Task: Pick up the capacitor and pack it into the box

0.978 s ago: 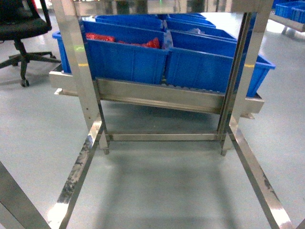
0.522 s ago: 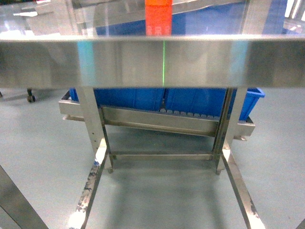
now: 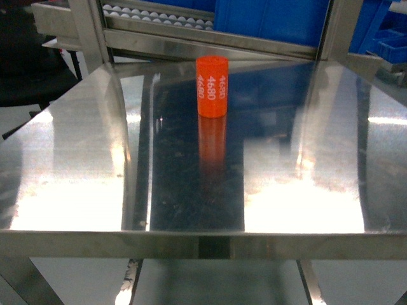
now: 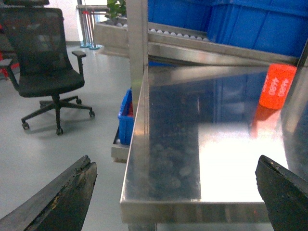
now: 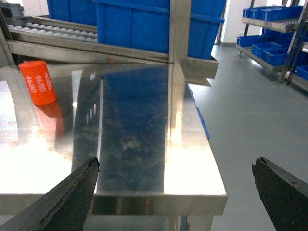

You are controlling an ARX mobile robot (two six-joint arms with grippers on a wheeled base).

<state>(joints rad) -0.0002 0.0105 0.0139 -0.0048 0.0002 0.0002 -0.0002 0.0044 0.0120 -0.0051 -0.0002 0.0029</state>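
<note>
An orange cylinder marked 4680, the capacitor, stands upright on the far middle of a shiny steel table. It shows at the right edge of the left wrist view and at the far left of the right wrist view. My left gripper is open off the table's near left corner, with nothing between its fingers. My right gripper is open off the near right corner, also empty. Neither gripper shows in the head view. The box is out of view.
Big blue crates sit on a roller conveyor behind the table. Steel uprights rise at the table's back corners. A black office chair stands on the floor to the left. Shelves with blue bins line the far right.
The head view has risen from under the table, past its front edge, to above the tabletop. The capacitor now stands in plain view on top.
</note>
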